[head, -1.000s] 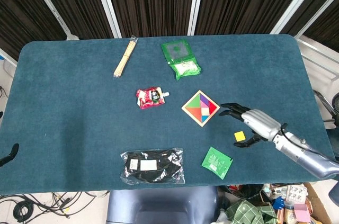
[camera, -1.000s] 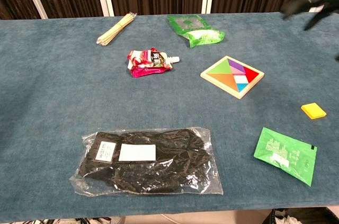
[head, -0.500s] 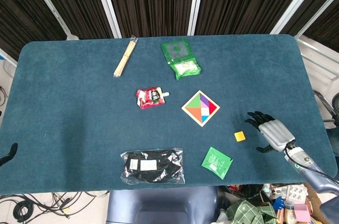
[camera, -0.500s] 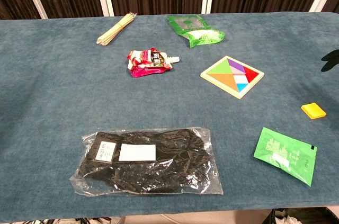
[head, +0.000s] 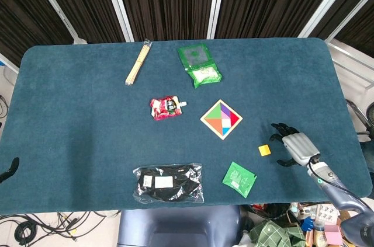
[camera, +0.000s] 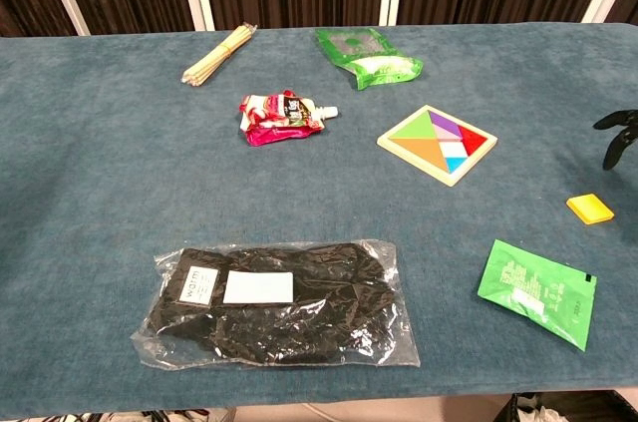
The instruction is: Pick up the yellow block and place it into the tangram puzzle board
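Observation:
The yellow block [head: 265, 150] [camera: 590, 209] lies flat on the blue tablecloth, right of and nearer than the tangram puzzle board [head: 221, 119] [camera: 439, 144]. The board is a wooden square holding coloured pieces. My right hand [head: 293, 145] hovers just right of the block with its fingers spread and nothing in them; it does not touch the block. In the chest view only its dark fingertips [camera: 618, 133] show at the right edge. A dark curved shape [head: 9, 169] at the left edge of the head view may be my left hand; its state is not readable.
A green packet [head: 239, 178] [camera: 536, 292] lies near the front edge, left of the block. A black bag in clear plastic [head: 168, 183], a red pouch [head: 165, 107], a green pouch [head: 199, 65] and a bundle of sticks [head: 138, 62] are spread over the table.
My right hand drew back rightward from beside the board and over the block, then settled slightly closer, just right of the block. The block and board have not moved.

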Robot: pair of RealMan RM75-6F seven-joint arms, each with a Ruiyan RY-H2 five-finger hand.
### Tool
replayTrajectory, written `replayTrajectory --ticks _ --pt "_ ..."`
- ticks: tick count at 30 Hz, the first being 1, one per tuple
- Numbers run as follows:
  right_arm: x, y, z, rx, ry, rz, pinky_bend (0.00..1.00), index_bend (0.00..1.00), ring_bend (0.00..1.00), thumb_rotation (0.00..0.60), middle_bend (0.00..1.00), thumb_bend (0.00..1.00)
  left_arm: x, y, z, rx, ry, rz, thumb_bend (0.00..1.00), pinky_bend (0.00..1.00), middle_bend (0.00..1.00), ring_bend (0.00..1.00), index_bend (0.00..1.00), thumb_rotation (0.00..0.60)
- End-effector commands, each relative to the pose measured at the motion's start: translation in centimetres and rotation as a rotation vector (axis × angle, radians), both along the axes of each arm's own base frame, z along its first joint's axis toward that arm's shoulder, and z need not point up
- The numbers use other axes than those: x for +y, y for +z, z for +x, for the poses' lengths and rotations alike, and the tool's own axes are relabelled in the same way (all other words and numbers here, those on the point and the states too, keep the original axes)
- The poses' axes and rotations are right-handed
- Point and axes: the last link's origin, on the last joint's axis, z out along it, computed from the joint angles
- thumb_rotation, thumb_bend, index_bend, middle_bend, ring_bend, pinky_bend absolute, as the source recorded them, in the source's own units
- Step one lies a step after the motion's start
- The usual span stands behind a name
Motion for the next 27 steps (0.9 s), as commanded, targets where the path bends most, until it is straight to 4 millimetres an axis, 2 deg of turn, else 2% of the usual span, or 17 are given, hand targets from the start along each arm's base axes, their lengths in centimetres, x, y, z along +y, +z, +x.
replayTrajectory --ticks 1,27 --pt "-0.6 -0.9 0.3 -0.006 0.013 0.012 0.14 0.33 0.00 0.600 0.03 0.15 0.0 0.0 -0.1 0.007 0.002 0.003 0.31 0.00 0.00 0.00 0.00 0.600" --pt "-1.3 -3.5 -0.6 -0.030 0.039 0.027 0.14 0.40 0.00 0.600 0.03 0.16 0.2 -0.1 -0.2 0.019 0.012 0.022 0.31 0.00 0.00 0.00 0.00 0.600"
